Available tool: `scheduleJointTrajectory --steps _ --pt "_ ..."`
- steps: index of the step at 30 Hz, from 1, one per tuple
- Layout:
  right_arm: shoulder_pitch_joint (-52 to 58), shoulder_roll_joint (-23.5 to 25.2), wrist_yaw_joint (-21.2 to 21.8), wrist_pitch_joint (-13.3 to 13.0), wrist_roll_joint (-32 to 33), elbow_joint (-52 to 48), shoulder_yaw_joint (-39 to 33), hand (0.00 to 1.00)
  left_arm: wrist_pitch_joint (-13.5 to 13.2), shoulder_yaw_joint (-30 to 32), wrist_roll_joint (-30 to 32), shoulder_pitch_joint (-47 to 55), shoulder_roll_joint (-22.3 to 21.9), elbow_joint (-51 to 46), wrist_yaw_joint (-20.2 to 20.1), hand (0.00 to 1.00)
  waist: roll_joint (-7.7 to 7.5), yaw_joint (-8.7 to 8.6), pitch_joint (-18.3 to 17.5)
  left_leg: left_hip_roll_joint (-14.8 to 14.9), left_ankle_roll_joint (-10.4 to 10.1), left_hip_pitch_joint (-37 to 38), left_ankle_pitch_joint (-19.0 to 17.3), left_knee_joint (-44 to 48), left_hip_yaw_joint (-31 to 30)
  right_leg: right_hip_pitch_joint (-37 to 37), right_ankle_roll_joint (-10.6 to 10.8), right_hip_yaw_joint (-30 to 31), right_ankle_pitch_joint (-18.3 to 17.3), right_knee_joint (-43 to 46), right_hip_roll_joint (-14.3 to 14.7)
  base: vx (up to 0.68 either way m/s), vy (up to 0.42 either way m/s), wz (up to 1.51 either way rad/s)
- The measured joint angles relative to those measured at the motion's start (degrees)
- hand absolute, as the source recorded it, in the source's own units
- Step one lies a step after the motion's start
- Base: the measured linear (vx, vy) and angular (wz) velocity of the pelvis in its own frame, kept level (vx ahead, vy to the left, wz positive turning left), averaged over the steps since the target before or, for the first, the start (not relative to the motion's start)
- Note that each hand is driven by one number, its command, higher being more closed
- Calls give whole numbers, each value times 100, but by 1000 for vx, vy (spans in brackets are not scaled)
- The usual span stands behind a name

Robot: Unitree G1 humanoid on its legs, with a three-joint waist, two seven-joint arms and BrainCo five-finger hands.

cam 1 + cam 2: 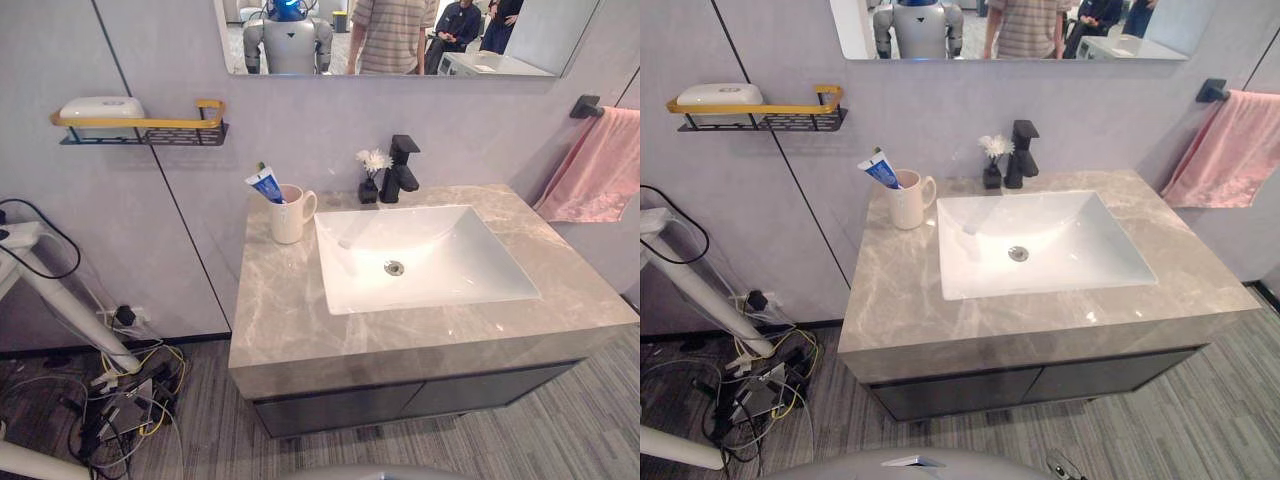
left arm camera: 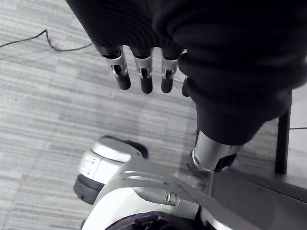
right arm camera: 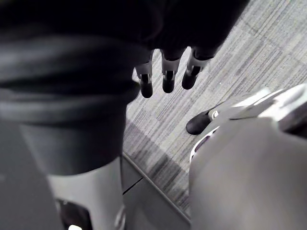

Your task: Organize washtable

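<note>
- Cup (image 1: pixel 288 216) w/ toothpaste tube (image 1: pixel 266 185) stands upright at back-left of worktop (image 1: pixel 290 320), just left of sink (image 1: pixel 420 255); handle faces the sink.
- Tube's long axis leans up-left out of the cup.
- Left robot hand (image 2: pixel 142 72) and right robot hand (image 3: pixel 168 74) hang low over floor (image 2: pixel 48 120), fingers relaxed, holding nothing.
- Cup is up + fwd of both; left arm prob nearer.

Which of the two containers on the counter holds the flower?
The small black vase beside the faucet; the cream mug holds a toothpaste tube.
</note>
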Motion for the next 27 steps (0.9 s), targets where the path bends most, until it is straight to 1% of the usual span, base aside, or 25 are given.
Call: scheduleJointTrajectory --steps 5,8,12,13,14,15,17,18,19,20,22,23,24,27 --pt "12 -54 55 1 -9 3 34 0 -2 -198 -6 3 5 2 8 0 80 -83 102 12 -44 -50 -37 42 -125 61 1 -107 -25 -1 12 -40 -8 11" --pt "16 -69 56 -1 -19 6 73 0 -3 -220 -13 -33 9 -5 66 0 106 -95 155 13 -65 -274 -51 218 -363 58 -26 -340 -44 1 23 -24 -37 41" --pt "-41 -93 47 -12 -221 -9 164 0 -24 -179 -57 -57 -52 -33 144 0 167 -64 357 11 -81 -501 -16 354 -735 102 -69 -655 -108 5 66 -3 -53 52" --pt "-76 -117 43 -16 -221 -13 199 0 -28 -84 -64 -57 -107 -61 149 0 142 -53 448 17 -91 -496 -9 367 -804 118 -88 -739 -154 93 71 -3 -41 40" --pt "-114 -130 28 -19 -223 -13 200 0 -32 25 -64 -57 -158 -84 147 0 206 -54 542 20 -107 -493 1 384 -890 85 -60 -817 -246 267 56 -16 -31 38" --pt "-134 -140 9 -20 -226 -13 204 0 -34 54 -64 -56 -176 -112 145 0 195 -52 559 23 -108 -491 0 399 -909 42 -76 -841 -318 352 43 13 -23 26" --pt "-161 -168 -37 -20 -228 -12 209 0 -28 275 -65 -34 -254 -138 148 0 204 -52 576 24 -101 -495 -19 439 -921 -86 -78 -843 -495 618 1 59 -14 2" --pt "-173 -177 -54 -19 -229 -12 206 0 -23 469 -67 -25 -307 -144 147 0 217 -53 575 28 -94 -510 -127 572 -877 -192 -79 -773 -623 820 -20 77 -8 -14" --pt "-182 -175 -52 -18 -229 -13 202 0 -21 540 -68 -20 -326 -147 146 0 220 -55 575 44 -92 -519 -198 631 -861 -218 -64 -745 -661 892 -19 68 5 -33" --pt "-205 -170 -50 -14 -230 -13 192 0 -19 703 -68 -17 -361 -152 137 0 218 -53 572 81 -90 -557 -356 770 -782 -261 -25 -625 -747 1017 -4 38 7 -32" --pt "-209 -164 -46 -12 -232 -13 179 0 -20 781 -73 -18 -372 -153 132 0 246 -66 538 93 -83 -565 -454 857 -720 -307 -15 -550 -802 1078 4 104 2 -27" --pt "-215 -165 -39 -8 -235 -12 153 0 -20 835 -107 -52 -376 -157 123 0 241 -96 463 81 -73 -553 -486 917 -688 -358 1 -502 -800 1091 4 145 -5 -15" --pt "-219 -166 -38 -7 -235 -10 140 0 -22 854 -114 -57 -368 -158 122 0 264 -97 451 72 -73 -551 -485 909 -682 -361 5 -493 -796 1090 3 164 -4 -15" --pt "-204 -163 -23 0 -236 -7 24 0 -21 854 -117 -87 -363 -173 119 0 267 -112 447 21 -65 -538 -489 853 -641 -393 16 -355 -732 1054 -20 115 17 -20"
